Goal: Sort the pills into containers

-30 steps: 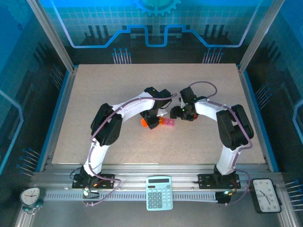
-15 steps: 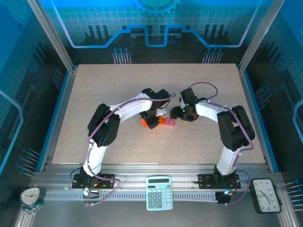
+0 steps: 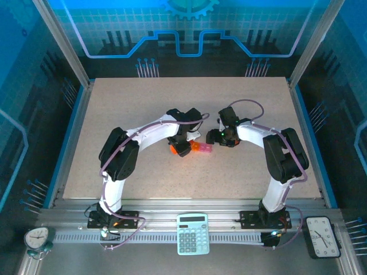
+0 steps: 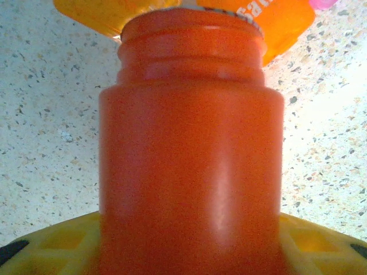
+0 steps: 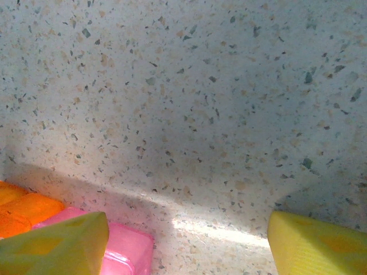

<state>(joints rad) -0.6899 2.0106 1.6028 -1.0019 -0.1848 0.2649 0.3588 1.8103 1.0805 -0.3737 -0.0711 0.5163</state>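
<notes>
On the speckled table (image 3: pixel 114 114), near its middle, the orange bottle (image 4: pixel 189 160) is gripped by the yellow fingers of the left gripper (image 3: pixel 183 146), and its mouth hides much of the containers (image 5: pixel 129 249). The strip is cut off at the frame edges and its contents cannot be made out. Beside it, the right gripper (image 5: pixel 189 243) is held open, with one fingertip overlapping the pink compartment

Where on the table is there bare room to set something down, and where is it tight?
Bare: the far stretch of the table beyond both grippers, and the near strip between the containers and the near edge. Crowded: the centre, where the left gripper holds the orange bottle at the containers and the right gripper stands open.
</notes>
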